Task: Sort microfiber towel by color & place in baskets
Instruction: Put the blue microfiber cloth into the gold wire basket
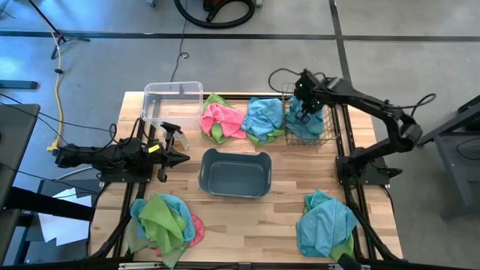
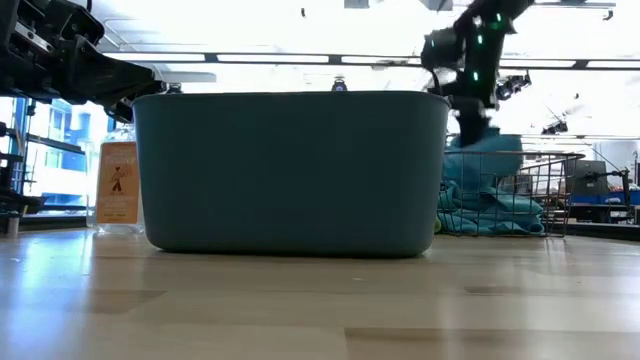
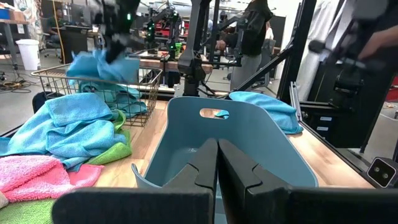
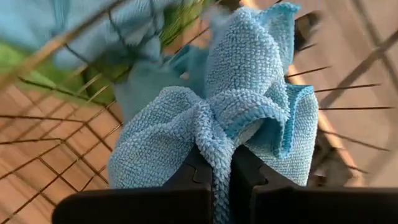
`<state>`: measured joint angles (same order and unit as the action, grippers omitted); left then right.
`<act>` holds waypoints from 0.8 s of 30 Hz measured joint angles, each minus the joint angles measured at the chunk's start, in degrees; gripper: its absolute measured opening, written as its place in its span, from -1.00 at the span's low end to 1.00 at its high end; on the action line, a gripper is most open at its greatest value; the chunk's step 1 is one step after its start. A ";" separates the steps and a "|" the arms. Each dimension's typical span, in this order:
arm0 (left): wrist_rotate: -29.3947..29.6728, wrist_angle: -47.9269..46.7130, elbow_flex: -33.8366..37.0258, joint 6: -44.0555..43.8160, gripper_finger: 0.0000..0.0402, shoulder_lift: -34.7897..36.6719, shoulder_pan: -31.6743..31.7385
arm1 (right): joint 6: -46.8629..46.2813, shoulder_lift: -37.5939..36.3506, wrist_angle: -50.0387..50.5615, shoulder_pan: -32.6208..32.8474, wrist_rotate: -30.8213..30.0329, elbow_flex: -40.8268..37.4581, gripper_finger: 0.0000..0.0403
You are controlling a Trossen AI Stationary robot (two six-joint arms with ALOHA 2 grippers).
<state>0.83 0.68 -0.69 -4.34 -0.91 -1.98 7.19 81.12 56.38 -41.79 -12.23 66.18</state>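
One blue towel hangs pinched in the right gripper over the wire basket at the table's far right. Best to lower it well inside the rim before letting go, so no corner drapes over. Left gripper waits pressed together beside the grey-blue tub

Bare wood is left along the table in front of the grey-blue tub, between the two front towel piles. The back edge is blocked by the clear bin, a pink-green-blue towel heap and the wire basket, set close together. The basket's opening is occupied by the right gripper clamped on a blue towel.
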 joint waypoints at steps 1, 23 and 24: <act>-0.01 -0.01 0.00 0.00 -1.00 0.00 0.00 | 0.57 0.00 -1.51 -0.37 0.92 -1.92 -1.00; 0.01 0.00 0.00 0.00 -1.00 0.00 0.02 | 14.82 -0.07 -5.71 -3.72 9.07 -10.79 -0.45; 0.00 0.01 0.00 0.00 -1.00 0.00 0.01 | 13.82 -0.07 -5.53 -3.72 9.07 -10.79 -0.37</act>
<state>0.84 0.69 -0.69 -4.34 -0.92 -1.97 21.02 81.06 50.85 -45.52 -3.16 55.40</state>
